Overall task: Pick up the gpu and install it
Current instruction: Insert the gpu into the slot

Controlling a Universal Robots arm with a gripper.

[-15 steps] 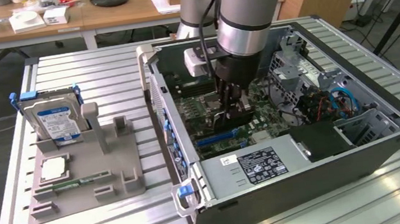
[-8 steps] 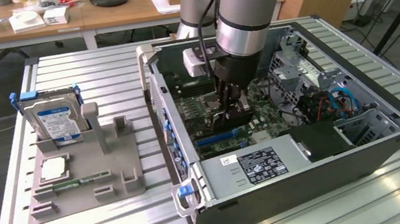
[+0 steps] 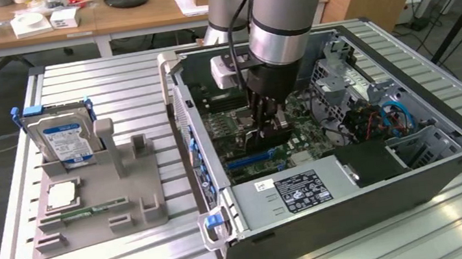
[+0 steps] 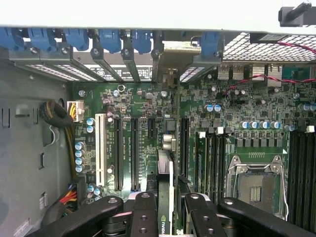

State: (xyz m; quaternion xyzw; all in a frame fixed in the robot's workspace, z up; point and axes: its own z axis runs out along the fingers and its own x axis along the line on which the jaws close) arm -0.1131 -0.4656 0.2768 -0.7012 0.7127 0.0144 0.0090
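**Card in my grip, low inside the case**

At the exterior view's left, on the slatted metal table [image 3: 95, 79], sits a grey holder tray [image 3: 103, 232]. The silver hard drive [image 3: 62, 141] with its blue-white label stands upright at the tray's far end. The small square CPU chip [image 3: 62, 193] lies flat in the tray, nearer the camera.

Toward the middle, the open computer case [image 3: 346, 221] lies on its side just beside the tray, its green motherboard [image 3: 310, 122] facing up. My arm comes down into the case from above, and my gripper [image 3: 266, 124] hangs low over the board. My jaws are clamped on the gpu [image 3: 269, 142], which I hold on edge with its long edge toward the board.

In the wrist view my gripper [image 4: 170, 200] has its black fingers [image 4: 144, 212] on either side of the gpu [image 4: 169, 170]. The card runs away from me toward the row of blue clips [image 4: 111, 39] at the case's rear wall, parallel to the black expansion slots [image 4: 134, 153]. I cannot tell whether its lower edge is seated in a slot.

Further to the exterior view's right, the labelled power supply [image 3: 300, 190] fills the near end of the case, and blue cables [image 3: 395, 116] loop beside the drive cage.
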